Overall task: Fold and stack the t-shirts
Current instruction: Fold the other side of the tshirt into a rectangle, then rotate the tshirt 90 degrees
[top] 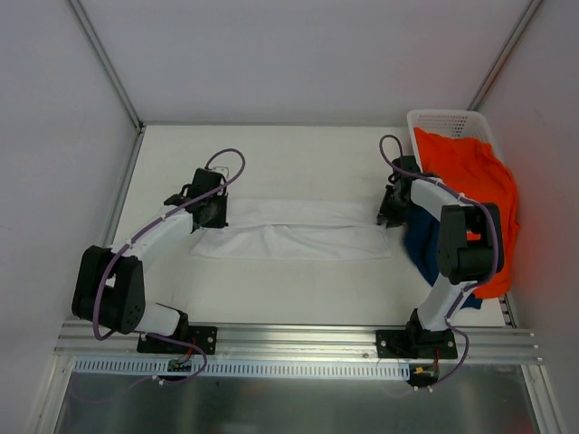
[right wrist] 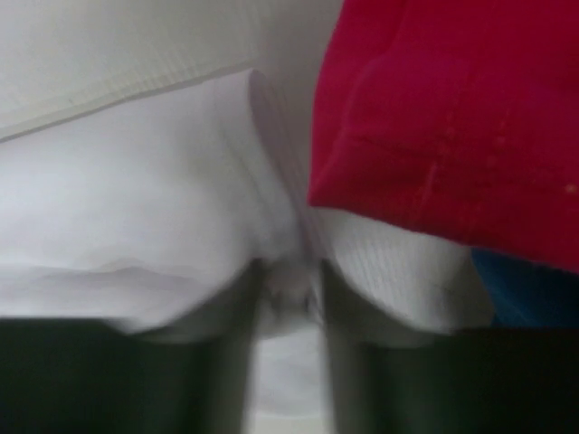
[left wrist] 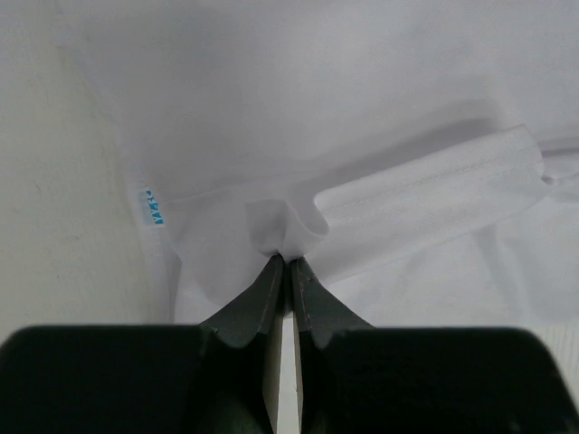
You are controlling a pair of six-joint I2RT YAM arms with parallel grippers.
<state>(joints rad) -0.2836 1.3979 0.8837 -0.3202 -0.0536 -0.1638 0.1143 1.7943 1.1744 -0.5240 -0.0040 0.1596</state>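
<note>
The white t-shirt [top: 294,237] lies as a long folded band across the middle of the table. My left gripper [top: 213,212] is at its left end, shut on a pinch of white cloth [left wrist: 288,237]. My right gripper [top: 391,215] is at its right end, its jaws partly open at the white cloth [right wrist: 291,282]. The orange t-shirt [top: 475,194] hangs out of the basket at the right. The navy t-shirt [top: 422,242] lies under it beside my right arm. Red-magenta cloth [right wrist: 452,117] shows in the right wrist view, just above the white shirt.
A white lattice basket [top: 443,122] stands at the back right corner against the wall. A metal rail [top: 298,339] runs along the near table edge. White walls close in the table on three sides.
</note>
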